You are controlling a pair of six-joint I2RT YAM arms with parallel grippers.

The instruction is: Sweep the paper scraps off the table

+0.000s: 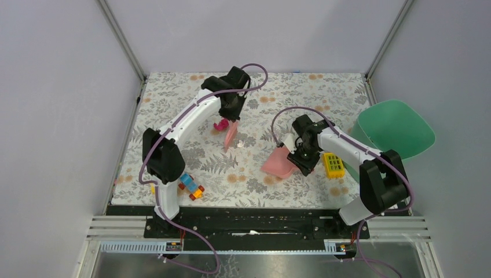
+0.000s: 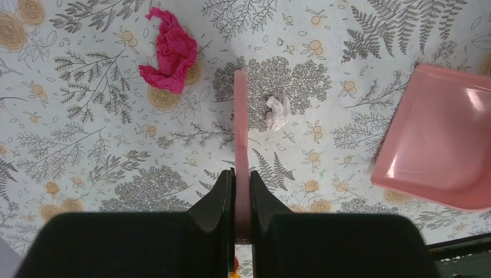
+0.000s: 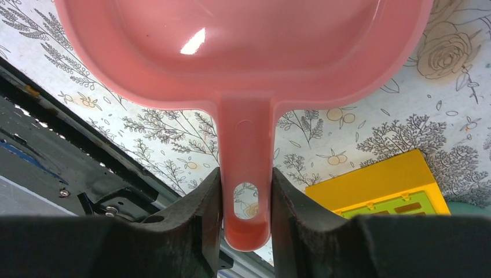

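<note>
Paper scraps [image 1: 220, 125] on table [image 1: 324, 92], left of dustpan [image 1: 277, 164]

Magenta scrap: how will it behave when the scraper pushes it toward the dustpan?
Magenta scrap is loosely crumpled thin paper: probably very light, should slide easily. Irregular folds: likely tumbles or veers rather than rolling straight. Soft, so it may squash or slip under the scraper if the edge rides high.

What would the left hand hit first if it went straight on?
The left hand would likely press its pink blade into the table; the magenta scrap and the white scrap lie either side of that line.
</note>
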